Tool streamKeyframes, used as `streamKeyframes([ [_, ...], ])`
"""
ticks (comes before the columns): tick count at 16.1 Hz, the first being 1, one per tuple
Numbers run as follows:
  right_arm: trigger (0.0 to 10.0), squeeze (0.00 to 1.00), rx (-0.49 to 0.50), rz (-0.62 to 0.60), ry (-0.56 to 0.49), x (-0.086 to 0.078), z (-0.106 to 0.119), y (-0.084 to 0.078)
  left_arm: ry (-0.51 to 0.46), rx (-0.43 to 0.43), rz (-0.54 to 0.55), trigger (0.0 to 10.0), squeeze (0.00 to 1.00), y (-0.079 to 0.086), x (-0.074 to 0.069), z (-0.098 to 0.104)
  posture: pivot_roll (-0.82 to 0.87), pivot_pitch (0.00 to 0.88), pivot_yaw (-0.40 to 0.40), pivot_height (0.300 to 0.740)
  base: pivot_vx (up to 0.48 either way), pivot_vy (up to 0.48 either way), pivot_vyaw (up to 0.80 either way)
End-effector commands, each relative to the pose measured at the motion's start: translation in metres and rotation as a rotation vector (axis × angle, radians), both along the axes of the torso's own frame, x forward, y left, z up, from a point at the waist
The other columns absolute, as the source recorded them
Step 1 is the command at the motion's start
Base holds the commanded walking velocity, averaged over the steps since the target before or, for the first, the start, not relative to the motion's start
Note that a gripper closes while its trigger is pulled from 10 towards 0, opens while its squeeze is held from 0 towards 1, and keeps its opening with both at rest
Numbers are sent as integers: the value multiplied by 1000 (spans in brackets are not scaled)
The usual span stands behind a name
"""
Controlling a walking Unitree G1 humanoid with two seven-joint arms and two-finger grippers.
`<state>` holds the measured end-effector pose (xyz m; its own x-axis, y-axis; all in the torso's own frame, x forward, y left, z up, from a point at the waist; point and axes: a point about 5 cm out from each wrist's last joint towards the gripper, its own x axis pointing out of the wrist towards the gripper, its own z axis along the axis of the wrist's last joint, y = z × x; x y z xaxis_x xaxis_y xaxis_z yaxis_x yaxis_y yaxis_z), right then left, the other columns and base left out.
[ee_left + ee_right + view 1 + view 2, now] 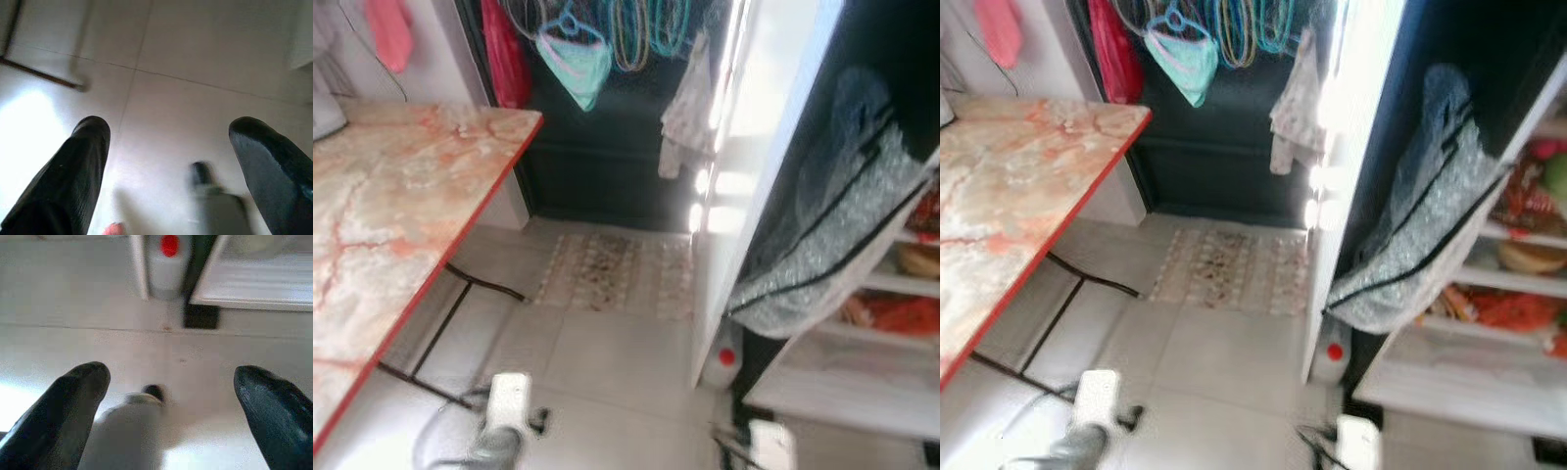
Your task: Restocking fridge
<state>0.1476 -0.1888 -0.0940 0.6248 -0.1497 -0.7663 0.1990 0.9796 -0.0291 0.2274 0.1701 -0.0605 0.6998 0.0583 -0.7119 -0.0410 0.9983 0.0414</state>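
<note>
The fridge (862, 382) stands open on the right. Its white shelves (1489, 284) hold orange and red packets, a round brownish item and something green. A silvery quilted cover (847, 225) hangs down over the fridge front. My left arm (504, 426) and right arm (766, 443) hang low at the bottom edge. In the left wrist view my left gripper (168, 127) is open over bare floor tiles with nothing between its fingers. My right gripper (171, 374) is open too, above the floor just short of the fridge base (254, 289).
A marble-patterned table (401, 196) with a red rim and black legs fills the left. A patterned rug (607, 274) lies ahead on the pale tiles. A white red-capped bottle (724, 364) stands on the floor by the fridge. Clothes and hangers (573, 59) hang at the back.
</note>
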Motion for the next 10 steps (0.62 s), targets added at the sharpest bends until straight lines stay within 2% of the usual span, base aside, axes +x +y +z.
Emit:
streamKeyframes([
  [1, 10000, 0, -9, 19, -7, -1, 0, 3, 16, 4, 17, 10000, 0, 4, -4, -2, -114, 42, 9, 740, 0, 371, 0],
  [3, 10000, 0, -22, -66, 1, -11, -2, -4, 30, -11, 32, 10000, 0, 0, -11, -7, -102, 43, 5, 740, 0, 184, 0],
  [5, 10000, 0, -1, -77, 8, -15, -5, 6, 43, -10, 24, 10000, 0, -2, -11, -7, -100, 40, 5, 740, 0, 0, 0],
  [6, 10000, 0, 2, -22, 29, -18, -7, 14, 51, -8, 28, 10000, 0, -1, -12, -8, -98, 30, 5, 740, 0, 0, -788],
  [7, 10000, 0, 2, -20, 35, -19, -8, 16, 53, -10, 31, 10000, 0, 0, -12, -8, -100, 25, 10, 740, 0, 0, -775],
  [9, 10000, 0, -14, -41, 9, -4, -2, 0, 53, -15, 34, 10000, 0, 3, -13, -8, -115, 9, 27, 740, 0, 0, -769],
  [10, 10000, 0, -9, -64, 0, -3, -1, -1, 59, -12, 31, 10000, 0, 6, -14, -9, -120, 0, 39, 740, 0, 0, -769],
])
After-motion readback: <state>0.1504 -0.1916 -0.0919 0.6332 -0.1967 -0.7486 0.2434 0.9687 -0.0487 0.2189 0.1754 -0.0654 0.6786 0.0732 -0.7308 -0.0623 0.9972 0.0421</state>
